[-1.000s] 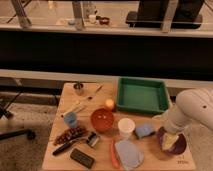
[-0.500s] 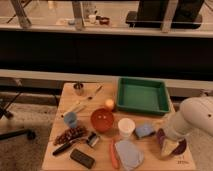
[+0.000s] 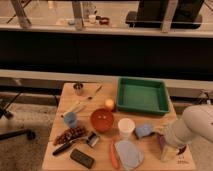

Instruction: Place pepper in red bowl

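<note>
The pepper (image 3: 113, 155), slim and orange-red, lies flat near the table's front edge, just left of a grey-blue cloth (image 3: 128, 153). The red bowl (image 3: 102, 120) stands behind it at the middle of the table and looks empty inside. My white arm (image 3: 196, 126) reaches in from the right edge. Its gripper (image 3: 168, 150) hangs over the table's front right corner, above a dark purple bowl (image 3: 161, 140) that it mostly hides. It is well to the right of the pepper, open, and holds nothing.
A green tray (image 3: 142, 95) fills the back right. A white cup (image 3: 126, 128), a blue sponge (image 3: 143, 130) and a small yellow fruit (image 3: 109, 103) sit near the red bowl. On the left are a blue cup (image 3: 70, 119), grapes (image 3: 70, 135), a metal cup (image 3: 78, 88) and a black block (image 3: 82, 158).
My arm has shifted slightly and a little down, still over the table's front right corner. The objects on the table have stayed where they were.
</note>
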Robot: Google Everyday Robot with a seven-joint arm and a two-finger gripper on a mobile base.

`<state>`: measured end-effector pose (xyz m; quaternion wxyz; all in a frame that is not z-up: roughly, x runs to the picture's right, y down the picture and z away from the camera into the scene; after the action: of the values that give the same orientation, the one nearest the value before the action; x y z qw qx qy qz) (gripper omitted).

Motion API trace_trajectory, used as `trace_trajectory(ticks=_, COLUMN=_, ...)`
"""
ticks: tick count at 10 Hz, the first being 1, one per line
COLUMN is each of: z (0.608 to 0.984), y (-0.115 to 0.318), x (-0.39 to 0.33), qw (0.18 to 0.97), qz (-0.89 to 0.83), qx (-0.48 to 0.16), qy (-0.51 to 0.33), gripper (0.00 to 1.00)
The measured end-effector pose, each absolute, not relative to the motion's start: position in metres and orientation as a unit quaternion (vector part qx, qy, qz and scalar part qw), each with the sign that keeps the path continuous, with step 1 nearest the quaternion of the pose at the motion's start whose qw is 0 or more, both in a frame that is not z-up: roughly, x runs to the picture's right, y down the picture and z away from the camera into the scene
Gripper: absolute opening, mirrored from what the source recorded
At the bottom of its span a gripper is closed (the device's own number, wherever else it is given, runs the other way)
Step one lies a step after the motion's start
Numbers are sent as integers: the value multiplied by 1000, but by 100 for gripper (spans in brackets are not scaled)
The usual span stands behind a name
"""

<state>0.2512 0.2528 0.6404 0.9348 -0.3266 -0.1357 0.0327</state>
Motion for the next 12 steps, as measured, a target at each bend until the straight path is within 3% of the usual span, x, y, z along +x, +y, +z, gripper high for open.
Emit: trace_trajectory(ticks=12, z=615, y=333, x=194, qw=927, qz=72, qx=-334, qy=-153, gripper=80)
